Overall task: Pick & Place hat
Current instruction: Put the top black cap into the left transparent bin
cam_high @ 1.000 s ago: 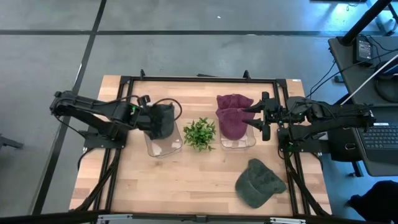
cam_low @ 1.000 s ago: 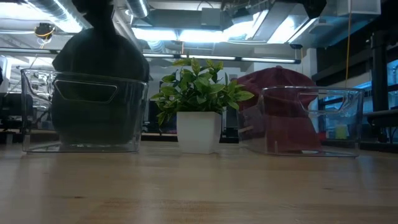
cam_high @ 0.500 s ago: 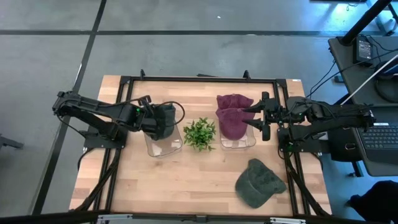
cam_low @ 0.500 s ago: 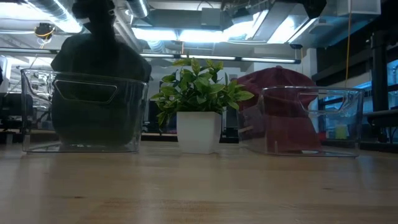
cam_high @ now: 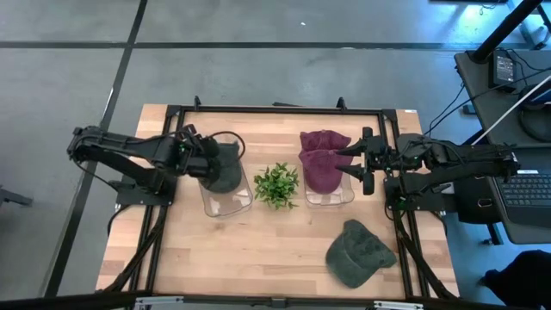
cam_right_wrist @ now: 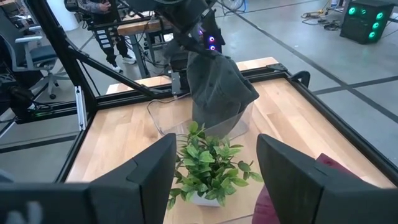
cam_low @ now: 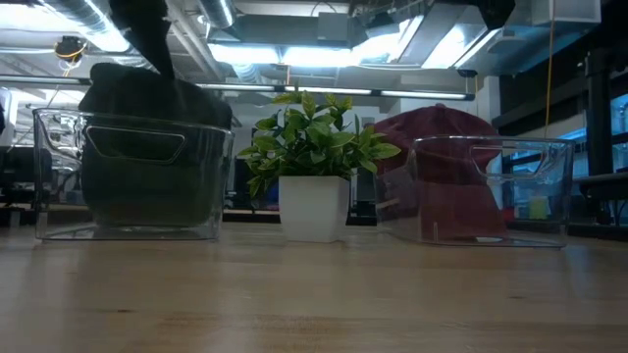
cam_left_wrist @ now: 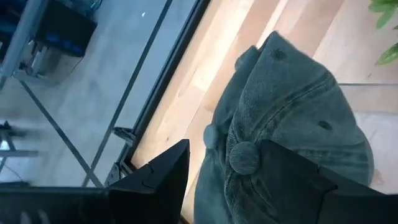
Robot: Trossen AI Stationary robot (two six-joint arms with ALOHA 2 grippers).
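Note:
A dark grey hat [cam_left_wrist: 292, 112] lies slumped in the left clear bin [cam_high: 225, 202], its crown up. My left gripper [cam_left_wrist: 224, 180] hangs open just above it, one finger on either side of the crown's button, at the bin's far left corner [cam_high: 200, 151]. A green hat [cam_high: 357, 252] lies flat on the table near the front right. Maroon hats [cam_high: 323, 164] fill the right clear bin [cam_high: 331, 198]. My right gripper [cam_high: 351, 161] waits open at that bin's right side, with nothing between its fingers [cam_right_wrist: 214, 186]. My left gripper stands open around the top of the dark hat's crown [cam_left_wrist: 245, 155], coming from above and from the table's left. I cannot tell whether a finger still touches the cloth. The hat rests in the bin on its own.
A small potted plant [cam_high: 276, 183] stands between the two bins. A black frame rail [cam_high: 275, 110] runs around the table's edges. Bare wood lies along the front left of the table [cam_high: 215, 258].
My left gripper has opened, let go of the dark hat and drawn back up toward the table's far left. The hat has sunk lower into the left bin. My right arm has kept still.

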